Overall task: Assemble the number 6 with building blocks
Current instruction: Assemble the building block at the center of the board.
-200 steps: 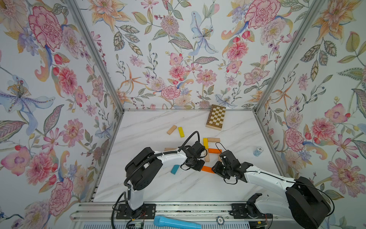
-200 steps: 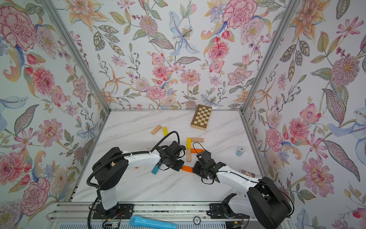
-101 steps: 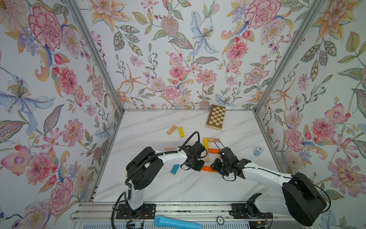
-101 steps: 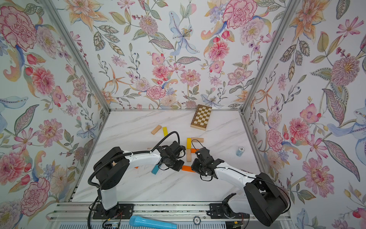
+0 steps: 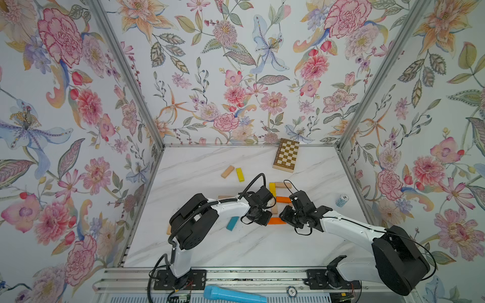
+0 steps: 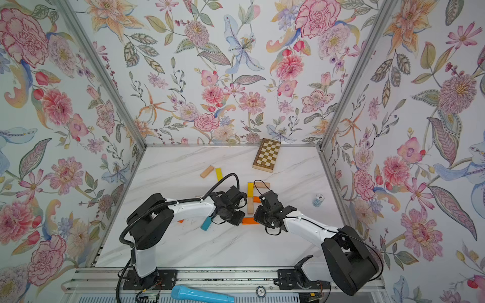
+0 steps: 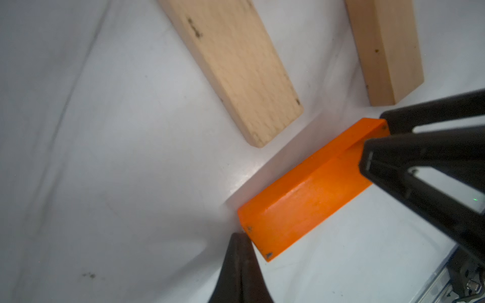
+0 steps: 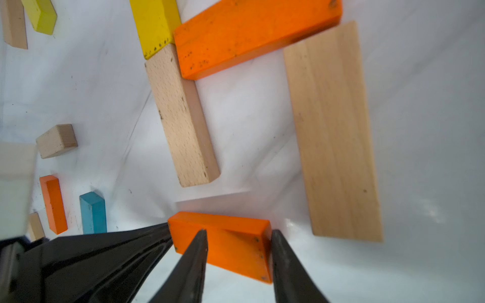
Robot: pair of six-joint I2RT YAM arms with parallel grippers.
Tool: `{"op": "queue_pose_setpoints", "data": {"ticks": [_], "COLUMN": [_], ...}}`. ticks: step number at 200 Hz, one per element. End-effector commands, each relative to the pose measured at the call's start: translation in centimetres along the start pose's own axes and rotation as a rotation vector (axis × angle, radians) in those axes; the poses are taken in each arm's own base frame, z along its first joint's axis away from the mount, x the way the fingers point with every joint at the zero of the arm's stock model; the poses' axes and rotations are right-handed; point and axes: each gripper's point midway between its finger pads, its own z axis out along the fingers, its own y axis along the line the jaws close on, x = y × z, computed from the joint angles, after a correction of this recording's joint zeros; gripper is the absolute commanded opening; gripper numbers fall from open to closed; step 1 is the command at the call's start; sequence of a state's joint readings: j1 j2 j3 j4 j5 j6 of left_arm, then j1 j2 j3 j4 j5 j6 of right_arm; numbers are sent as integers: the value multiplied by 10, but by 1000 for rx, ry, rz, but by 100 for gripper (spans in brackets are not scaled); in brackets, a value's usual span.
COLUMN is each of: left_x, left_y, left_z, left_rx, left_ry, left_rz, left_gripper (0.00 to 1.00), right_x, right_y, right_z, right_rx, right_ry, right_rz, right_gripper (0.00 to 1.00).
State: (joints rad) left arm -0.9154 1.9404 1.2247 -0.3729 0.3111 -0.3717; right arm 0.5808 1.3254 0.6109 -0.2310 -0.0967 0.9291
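Note:
A part-built figure lies mid-table: yellow block (image 5: pixel 272 189), beige top bar (image 5: pixel 283 185), orange middle bar (image 5: pixel 283 200), a beige block (image 5: pixel 274 208) below the yellow one, and a second beige block (image 8: pixel 333 131) opposite it. The bottom orange block (image 5: pixel 275 221) (image 8: pixel 236 251) lies between both grippers. My left gripper (image 5: pixel 264 221) (image 7: pixel 238 237) is shut, with its tip against one end of that block. At the other end my right gripper (image 5: pixel 284 219) (image 8: pixel 238 232) is open, one finger against the end face and one over the block's side.
A teal block (image 5: pixel 232 223) and an orange one (image 6: pixel 180 221) lie left of the figure. Loose beige (image 5: pixel 227 171) and yellow (image 5: pixel 240 174) blocks sit farther back. A chequered board (image 5: pixel 286 159) leans at the back wall, a chip stack (image 5: pixel 341 200) stands right, and a blue microphone (image 5: pixel 233 295) lies on the front rail.
My right gripper has moved toward the back of the table, at the end of the bottom orange block. The left arm and the other blocks have stayed about where they were, but that block has turned, its right end pushed back.

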Motion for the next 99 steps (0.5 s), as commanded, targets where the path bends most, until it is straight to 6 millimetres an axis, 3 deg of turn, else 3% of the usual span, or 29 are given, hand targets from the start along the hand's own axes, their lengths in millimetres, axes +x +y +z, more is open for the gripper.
{"op": "queue_pose_setpoints", "data": {"ticks": [1, 69, 99], "left_x": [-14, -18, -17], "left_y": [-8, -9, -7], "left_z": [-2, -2, -1], "left_rx": [33, 41, 42], "left_ry": [-24, -31, -33], "left_rz": [19, 11, 2], "left_gripper": [0, 0, 0], "right_x": [-7, -25, -43], "right_y": [9, 20, 2], "right_z": [-2, -18, -33], "right_rx": [-17, -20, -7], "right_ry": [-2, -45, -88], "right_rz": [-28, -70, -25], "right_gripper": [43, 62, 62]}}
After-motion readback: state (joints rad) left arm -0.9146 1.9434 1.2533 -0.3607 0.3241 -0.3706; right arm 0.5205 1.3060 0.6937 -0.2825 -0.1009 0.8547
